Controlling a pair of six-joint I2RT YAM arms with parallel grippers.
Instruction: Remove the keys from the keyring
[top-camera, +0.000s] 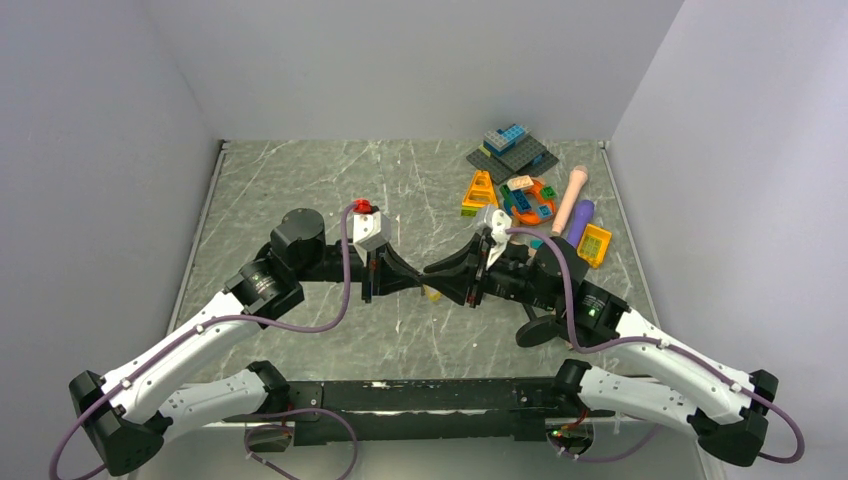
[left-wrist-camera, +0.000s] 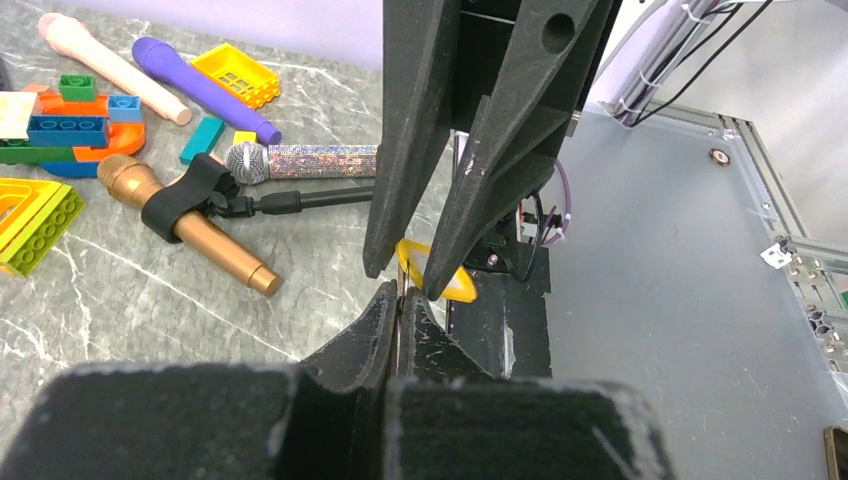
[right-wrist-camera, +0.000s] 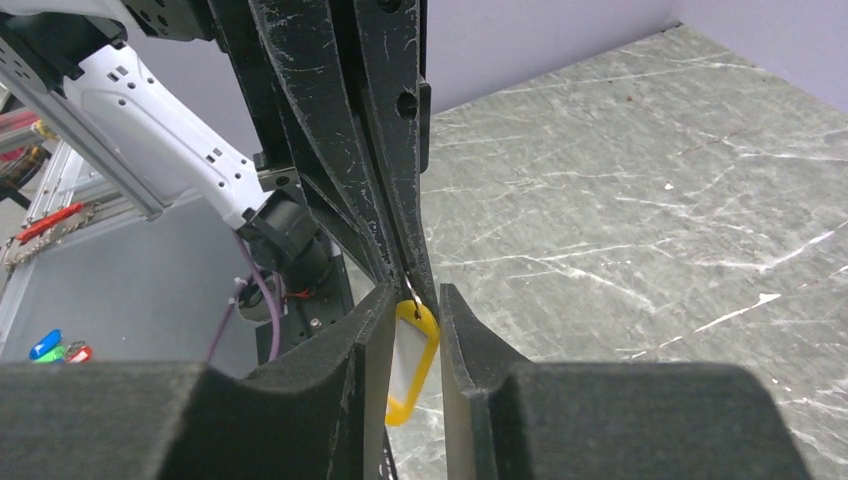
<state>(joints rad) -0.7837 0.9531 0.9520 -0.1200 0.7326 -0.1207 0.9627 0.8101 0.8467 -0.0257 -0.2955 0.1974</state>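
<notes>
**A:** What lies around the two arms?

**B:** The clutter sits at the far right of the table (top-camera: 300, 190). A gold toy microphone (left-wrist-camera: 190, 225) lies in a black clip. Near it, also lying flat, are a glittery silver microphone (left-wrist-camera: 305, 160), a purple microphone (left-wrist-camera: 205, 88) and a pale pink microphone (left-wrist-camera: 110, 68). Beside them are a yellow gridded block (left-wrist-camera: 235, 75), a teal brick (left-wrist-camera: 203, 138), an orange plate (left-wrist-camera: 125, 148) stacked with bricks, and a yellow triangular piece (left-wrist-camera: 30, 215). Farther back is a grey baseplate (top-camera: 515, 155) with blue bricks on it.

**A:** Does anything stand in the way?

**B:** A black round stand base (top-camera: 540, 330) rests just beside the right forearm. In the left wrist view, a thin black rod from the clip runs behind the right arm's fingers, and those fingers also cut off the silver microphone's handle. From above, the grippers themselves hide the ring.

**A:** Where is the keyring?

**B:** The keyring (right-wrist-camera: 411, 290), a thin wire loop, is up off the table near its middle. It sits at the tips of the left gripper (left-wrist-camera: 400, 305), which is clenched tight on it. A yellow key tag (right-wrist-camera: 410, 365) with a white label hangs from it. The right gripper (right-wrist-camera: 415, 300) meets the left tip to tip. Its jaws stand apart, one on each side of the tag and close to it, with a sliver of gap on one side. The keys themselves cannot be made out.

**A:** And the surface and the room?

**B:** The tabletop is grey-green with a marble pattern and white veins. Plain pale walls (top-camera: 400, 60) close it on three sides. A metal rail (top-camera: 420, 395) runs along the near edge, where the arms are bolted.
</notes>
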